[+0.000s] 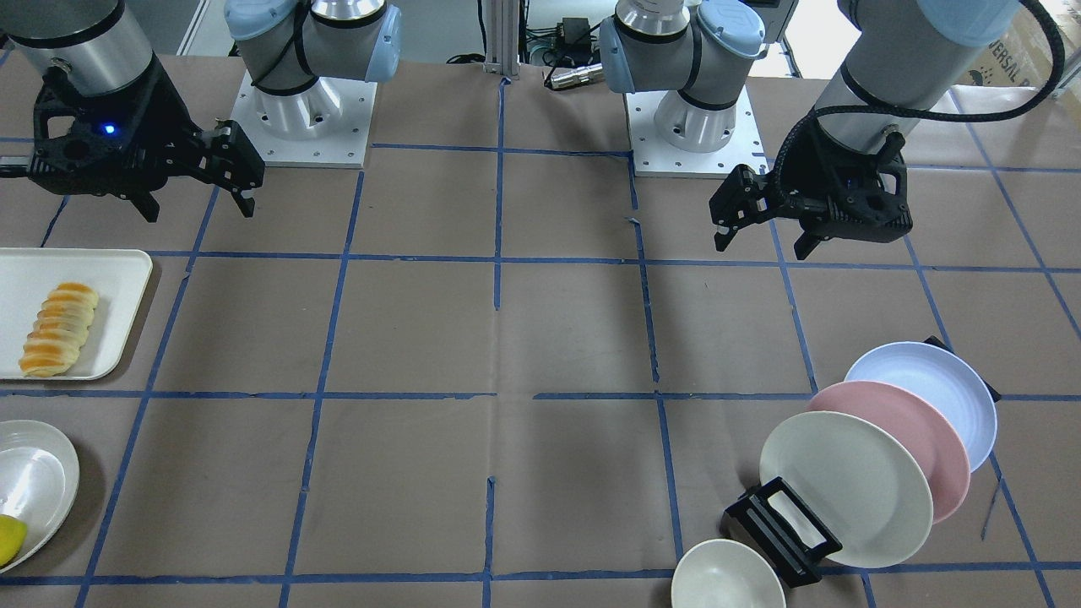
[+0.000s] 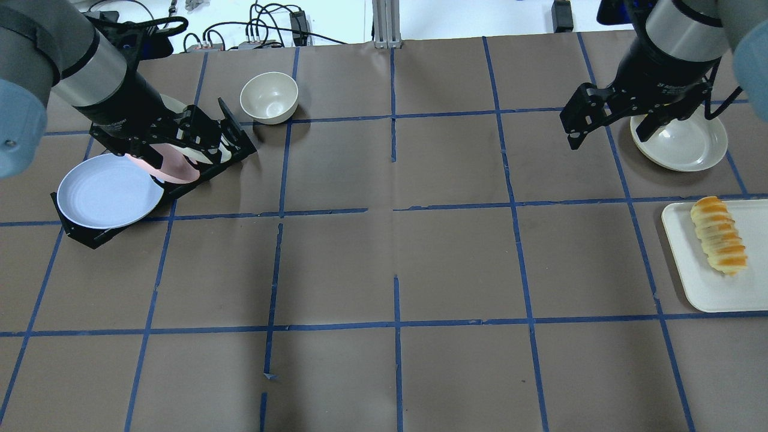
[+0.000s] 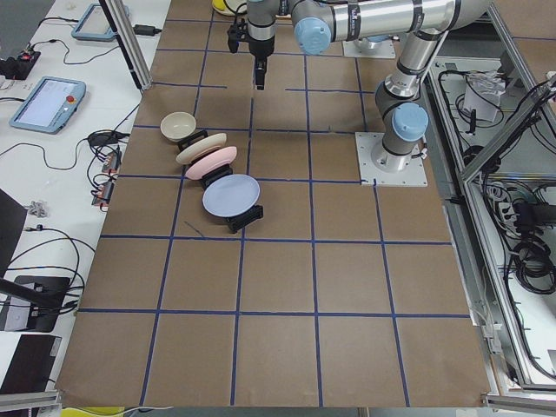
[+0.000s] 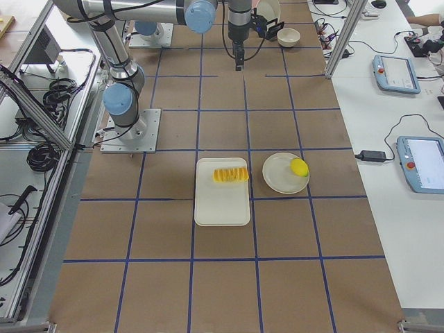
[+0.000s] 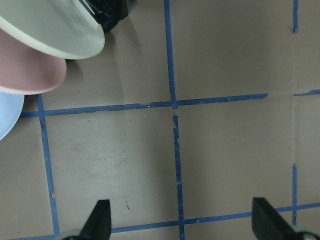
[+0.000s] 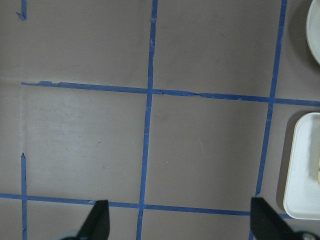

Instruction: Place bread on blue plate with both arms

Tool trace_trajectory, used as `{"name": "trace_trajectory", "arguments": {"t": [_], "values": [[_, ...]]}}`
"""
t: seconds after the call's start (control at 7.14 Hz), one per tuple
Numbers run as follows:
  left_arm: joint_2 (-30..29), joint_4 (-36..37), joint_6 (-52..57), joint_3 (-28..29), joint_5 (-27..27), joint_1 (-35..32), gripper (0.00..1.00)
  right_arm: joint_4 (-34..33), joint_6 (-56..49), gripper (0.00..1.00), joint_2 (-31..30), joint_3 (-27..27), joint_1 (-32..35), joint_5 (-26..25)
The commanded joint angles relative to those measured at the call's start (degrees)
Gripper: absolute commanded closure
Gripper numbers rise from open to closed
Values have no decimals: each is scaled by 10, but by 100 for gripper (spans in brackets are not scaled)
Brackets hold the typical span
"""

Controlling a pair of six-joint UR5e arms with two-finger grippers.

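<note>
The bread lies on a white tray at the robot's right; it also shows in the overhead view and the exterior right view. The blue plate stands tilted at the end of a black rack on the robot's left, and shows too in the overhead view and at the left wrist view's edge. My left gripper hangs open and empty high over the table near the rack. My right gripper hangs open and empty, apart from the tray.
A pink plate and a cream plate stand in the same rack beside the blue one. A cream bowl sits by the rack. A white plate with a yellow lemon-like fruit lies next to the tray.
</note>
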Motion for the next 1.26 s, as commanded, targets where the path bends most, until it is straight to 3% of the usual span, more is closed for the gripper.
{"name": "trace_trajectory", "arguments": {"t": [0.0, 0.14, 0.28, 0.42, 0.7, 0.84, 0.98, 1.12], "values": [[-3, 30, 16, 2, 1, 13, 0, 0, -1, 0, 0, 1, 0, 0], [-2, 30, 74, 8, 3, 33, 0, 0, -1, 0, 0, 0, 0, 1], [8, 23, 197, 10, 15, 92, 0, 0, -1, 0, 0, 0, 0, 1], [13, 22, 350, 11, 30, 179, 0, 1, 1, 0, 0, 1, 0, 1], [-23, 29, 552, 1, 7, 345, 0, 21, 3, 2, 7, 0, -4, 2], [-82, 38, 591, 21, -16, 378, 0, -16, -64, 4, 25, 18, -29, -32], [-140, 93, 628, 42, -20, 378, 0, -105, -169, 4, 38, 72, -95, -57], [-197, 116, 640, 80, -47, 375, 0, -170, -253, 6, 37, 136, -171, -49]]}}
